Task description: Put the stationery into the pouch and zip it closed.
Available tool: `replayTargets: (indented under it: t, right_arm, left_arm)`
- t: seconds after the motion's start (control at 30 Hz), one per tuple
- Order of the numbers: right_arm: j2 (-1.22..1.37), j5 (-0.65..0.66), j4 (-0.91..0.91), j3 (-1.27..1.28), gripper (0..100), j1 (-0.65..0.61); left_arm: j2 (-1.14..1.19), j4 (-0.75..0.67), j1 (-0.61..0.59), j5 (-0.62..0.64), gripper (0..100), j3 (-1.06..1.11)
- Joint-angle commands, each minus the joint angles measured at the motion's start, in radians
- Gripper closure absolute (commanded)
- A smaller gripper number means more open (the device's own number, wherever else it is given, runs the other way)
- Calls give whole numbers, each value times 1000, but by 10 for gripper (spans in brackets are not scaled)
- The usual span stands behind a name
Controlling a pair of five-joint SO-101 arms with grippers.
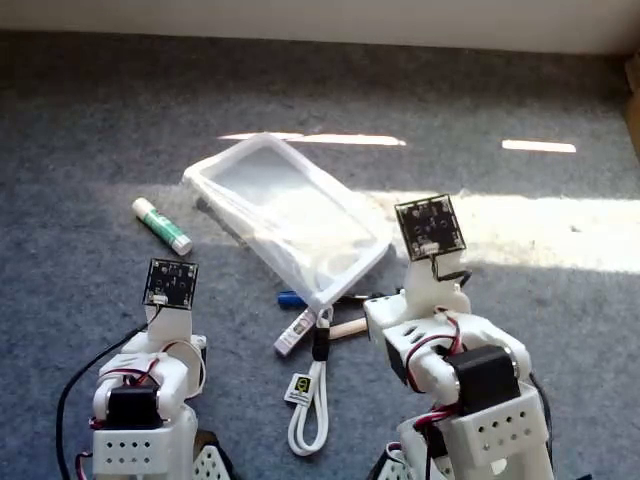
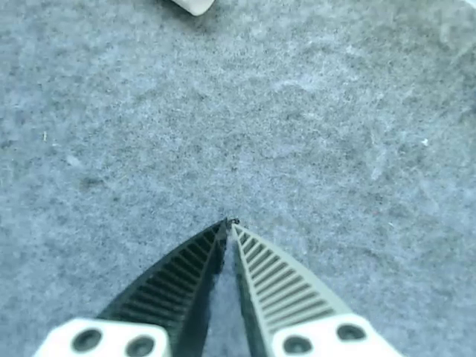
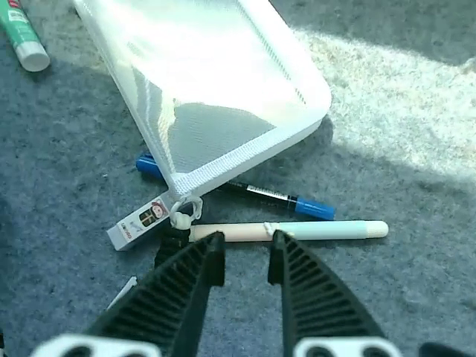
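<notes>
One tabletop (image 1: 90,120): covered in grey carpet-like fabric, with sunlit bands (image 1: 540,230) on its far right and a pale wall strip (image 1: 400,18) behind.
Pouch (image 1: 285,210): white mesh, mid-tabletop, not held.
Right arm (image 1: 460,390): jaws slightly parted, empty, just beside pale marker (image 3: 297,230).
Left arm (image 1: 145,400): jaws closed tip to tip over bare fabric.
Blue pen (image 3: 275,199): partly under pouch corner.
Glue stick (image 1: 162,226): near pouch, apart.

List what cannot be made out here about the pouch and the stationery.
- The pouch: the right wrist view's edge cuts off its far end, so whether its zip is open cannot be told.
- The blue pen: its middle lies under the pouch's corner.
- The glue stick: cut off by the right wrist view's edge.
- A pale object: cut off by the left wrist view's edge, so it cannot be identified.
</notes>
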Motion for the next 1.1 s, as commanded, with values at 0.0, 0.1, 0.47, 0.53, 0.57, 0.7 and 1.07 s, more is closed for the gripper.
replayTargets:
  t: [0.0,0.1,0.47,0.53,0.57,0.7,1.07]
  right_arm:
    - [33,-150,-25,-59,893,-61]
    - [35,-239,-111,-54,893,-94]
    - [42,-272,-209,-2,892,-189]
    - [42,-272,-213,5,892,-223]
    - [44,-272,-217,5,892,-236]
    - [77,-272,-217,5,892,-246]
    - [398,-345,-219,-4,892,-263]
  left_arm:
    - [-10,6,-15,-6,993,15]
    - [-10,6,-15,-6,993,15]
    - [-10,6,-15,-6,993,15]
    - [-10,6,-15,-6,993,15]
    - [-10,6,-15,-6,993,15]
    - [-10,6,-15,-6,993,15]
    - [-10,6,-15,-6,993,13]
